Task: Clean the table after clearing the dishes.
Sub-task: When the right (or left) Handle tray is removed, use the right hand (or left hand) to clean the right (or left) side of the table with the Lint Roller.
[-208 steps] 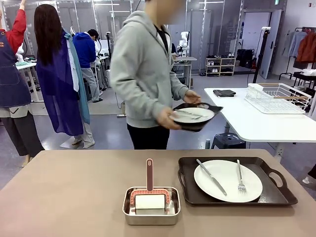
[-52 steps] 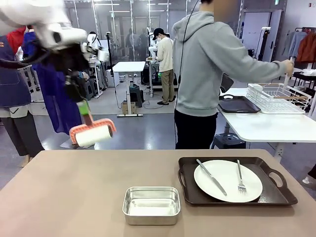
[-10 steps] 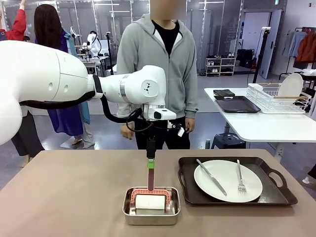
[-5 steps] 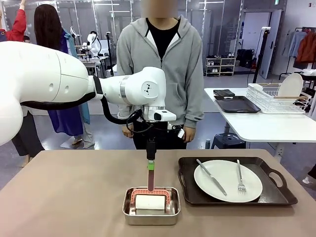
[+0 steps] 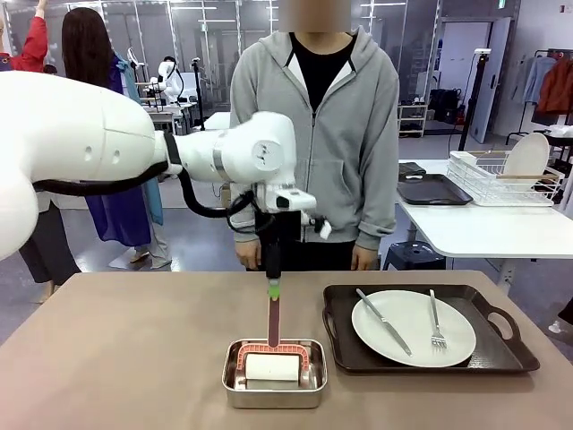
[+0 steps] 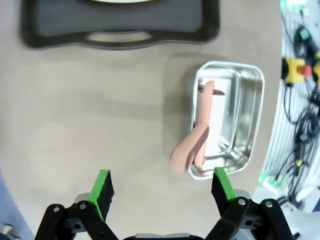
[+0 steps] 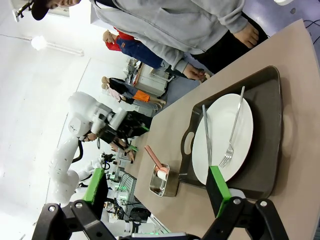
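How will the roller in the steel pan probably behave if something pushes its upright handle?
The roller would probably tip: its long handle stands high over a narrow base. Its white drum is round, so it may roll, though the steel pan walls should stop it. It looks light, mostly plastic.

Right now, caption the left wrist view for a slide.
Open left gripper above the roller in its steel pan on the table.

Lower left of the table (image 5: 116, 349) is lying open to me; pan (image 5: 269, 399) and tray (image 5: 340, 351) are crowding lower centre and right.
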You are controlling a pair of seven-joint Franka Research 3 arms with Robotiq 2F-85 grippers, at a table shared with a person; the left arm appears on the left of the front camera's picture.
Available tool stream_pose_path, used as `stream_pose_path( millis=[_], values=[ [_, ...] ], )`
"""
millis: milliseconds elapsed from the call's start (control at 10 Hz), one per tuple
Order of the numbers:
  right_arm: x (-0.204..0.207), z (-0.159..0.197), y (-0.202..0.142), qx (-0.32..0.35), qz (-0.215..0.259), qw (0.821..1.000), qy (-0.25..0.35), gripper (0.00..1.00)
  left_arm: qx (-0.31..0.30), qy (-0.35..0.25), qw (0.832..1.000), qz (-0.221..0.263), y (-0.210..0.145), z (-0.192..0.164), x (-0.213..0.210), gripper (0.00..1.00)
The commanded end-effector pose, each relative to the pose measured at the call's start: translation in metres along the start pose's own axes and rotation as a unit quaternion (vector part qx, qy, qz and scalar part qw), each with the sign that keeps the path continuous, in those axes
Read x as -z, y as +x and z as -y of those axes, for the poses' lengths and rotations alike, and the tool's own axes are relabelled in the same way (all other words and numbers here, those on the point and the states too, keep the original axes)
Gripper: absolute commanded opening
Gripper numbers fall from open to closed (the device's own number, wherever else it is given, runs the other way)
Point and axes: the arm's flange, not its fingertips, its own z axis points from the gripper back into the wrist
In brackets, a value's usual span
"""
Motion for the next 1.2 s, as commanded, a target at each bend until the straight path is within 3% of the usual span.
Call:
stream_pose_path(
  millis=[0, 200, 300, 500, 800, 1100],
  values=[
    [0.000, -0.004, 0.001, 0.001, 0.002, 1.000, 0.001, 1.00, -0.059, -0.013, 0.989, 0.138, -0.078, 0.017, -0.053, 1.00],
    [0.000, -0.004, 0.001, 0.001, 0.002, 1.000, 0.001, 1.00, -0.113, -0.053, 0.952, 0.280, -0.177, 0.035, -0.060, 1.00],
    [0.000, -0.004, 0.001, 0.001, 0.002, 1.000, 0.001, 1.00, -0.142, -0.085, 0.914, 0.371, -0.243, 0.047, -0.049, 1.00],
    [0.000, -0.004, 0.001, 0.001, 0.002, 1.000, 0.001, 1.00, -0.179, -0.098, 0.861, 0.466, -0.350, 0.071, -0.022, 1.00],
    [0.000, -0.004, 0.001, 0.001, 0.002, 1.000, 0.001, 1.00, -0.231, -0.147, 0.772, 0.573, -0.502, 0.091, 0.023, 1.00],
    [0.000, -0.004, 0.001, 0.001, 0.002, 1.000, 0.001, 1.00, -0.311, -0.177, 0.726, 0.587, -0.638, 0.110, 0.075, 1.00]
  ],
)
